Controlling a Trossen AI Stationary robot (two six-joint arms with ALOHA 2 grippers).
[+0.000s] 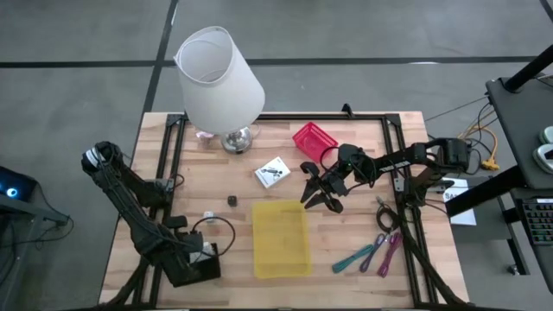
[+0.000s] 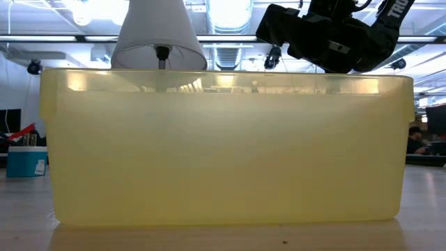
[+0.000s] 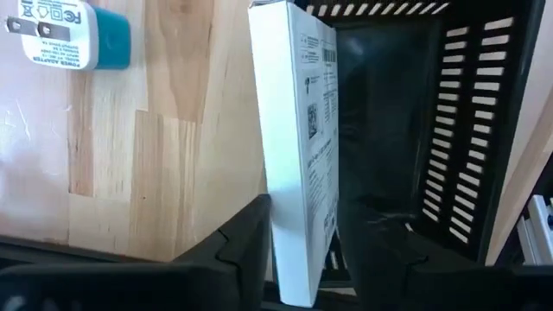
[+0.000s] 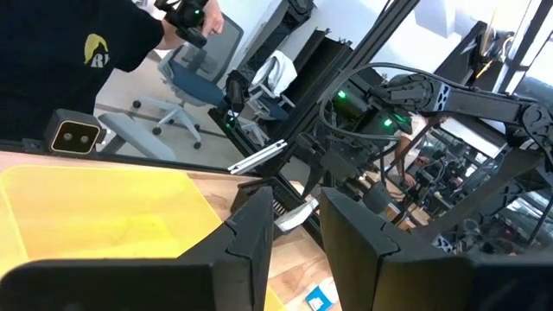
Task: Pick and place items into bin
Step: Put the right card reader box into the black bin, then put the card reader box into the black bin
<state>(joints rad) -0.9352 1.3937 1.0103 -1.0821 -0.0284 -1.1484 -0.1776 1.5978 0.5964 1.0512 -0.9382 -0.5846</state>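
My left gripper (image 3: 298, 263) sits at the table's near left corner (image 1: 194, 266), shut on a thin white printed box (image 3: 298, 130). The box is held edge-on over the side of a black slotted basket (image 3: 449, 112). My right gripper (image 1: 316, 192) hovers open above the table between the red basket (image 1: 314, 138) and the yellow bin (image 1: 281, 238), holding nothing. In the right wrist view its fingers (image 4: 298, 238) point past the bin (image 4: 104, 216). A second white box (image 1: 272, 173), a dark cube (image 1: 232, 200), a white cube (image 1: 207, 216), a black cable (image 1: 223, 231), teal strips (image 1: 354, 257) and pink-purple strips (image 1: 388, 252) lie on the wood. My left gripper pinches the white box between its two fingers, one on each flat face, at the end nearest the wrist (image 3: 298, 246). The box runs straight out from the fingers, edge toward the camera, over the line between the wood and the black basket.
A big white lamp (image 1: 220, 78) stands at the far edge. A white and teal power adapter (image 3: 73, 34) lies near the left gripper. The yellow bin fills the low view (image 2: 223, 146), with the right arm (image 2: 334, 31) above it. A person (image 4: 78, 52) is behind the table.
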